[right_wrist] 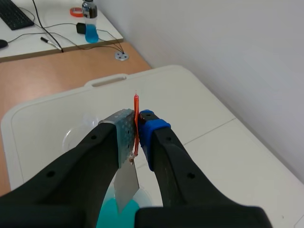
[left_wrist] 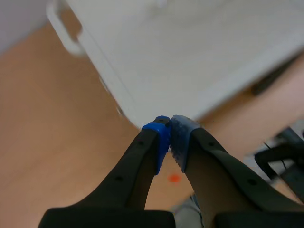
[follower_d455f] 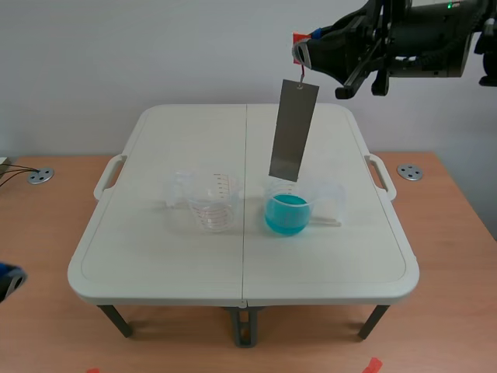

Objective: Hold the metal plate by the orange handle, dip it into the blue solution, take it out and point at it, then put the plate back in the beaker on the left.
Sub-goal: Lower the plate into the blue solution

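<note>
A long grey metal plate (follower_d455f: 293, 129) hangs tilted in the air, its lower end just above the beaker of blue solution (follower_d455f: 288, 211). My right gripper (follower_d455f: 301, 51) is high up and shut on the plate's thin orange handle (right_wrist: 136, 124). In the right wrist view the plate (right_wrist: 126, 183) drops below the pads toward the blue liquid (right_wrist: 113, 214). A clear beaker with red markings (follower_d455f: 210, 203) stands left of the blue one. My left gripper (left_wrist: 169, 137) is shut on nothing, low beside the white table's corner (left_wrist: 142, 111); only its blue tip (follower_d455f: 9, 280) shows in the scene view.
The two beakers stand mid-way on a white folding table (follower_d455f: 155, 256) set on a wooden desk (follower_d455f: 450, 311). Behind the table, the right wrist view shows a bottle with blue liquid (right_wrist: 90, 22), cables and a keyboard corner (right_wrist: 15, 14).
</note>
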Available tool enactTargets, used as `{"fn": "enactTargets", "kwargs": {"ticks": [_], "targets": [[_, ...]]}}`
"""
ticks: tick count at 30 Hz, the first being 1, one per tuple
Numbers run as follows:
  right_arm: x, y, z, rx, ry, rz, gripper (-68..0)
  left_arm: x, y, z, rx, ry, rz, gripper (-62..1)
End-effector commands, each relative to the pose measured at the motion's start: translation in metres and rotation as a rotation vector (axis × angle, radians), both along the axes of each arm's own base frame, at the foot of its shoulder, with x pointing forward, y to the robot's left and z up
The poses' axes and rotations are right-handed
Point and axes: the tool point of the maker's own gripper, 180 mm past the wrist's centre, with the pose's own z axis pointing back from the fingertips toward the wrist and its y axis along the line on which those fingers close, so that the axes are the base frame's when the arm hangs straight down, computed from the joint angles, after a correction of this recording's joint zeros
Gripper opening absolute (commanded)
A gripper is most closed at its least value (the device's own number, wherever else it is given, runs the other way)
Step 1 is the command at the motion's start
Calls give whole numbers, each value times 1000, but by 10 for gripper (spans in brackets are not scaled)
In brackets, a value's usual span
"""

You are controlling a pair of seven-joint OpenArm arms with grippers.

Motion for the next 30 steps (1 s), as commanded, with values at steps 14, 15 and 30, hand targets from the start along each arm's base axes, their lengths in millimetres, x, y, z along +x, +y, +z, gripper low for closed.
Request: {"fn": "enactTargets", "kwargs": {"ticks": [14, 15, 30], "targets": [[13, -6, -5, 60, 7, -30, -664, -135, -19, -68, -67, 327, 115, -597], [13, -5, -6, 60, 7, -29, -664, -142, -22, -72, -71, 345, 121, -597], [5, 2, -51, 54, 49, -34, -664, -215, -60, -107, -110, 532, 99, -597]]}}
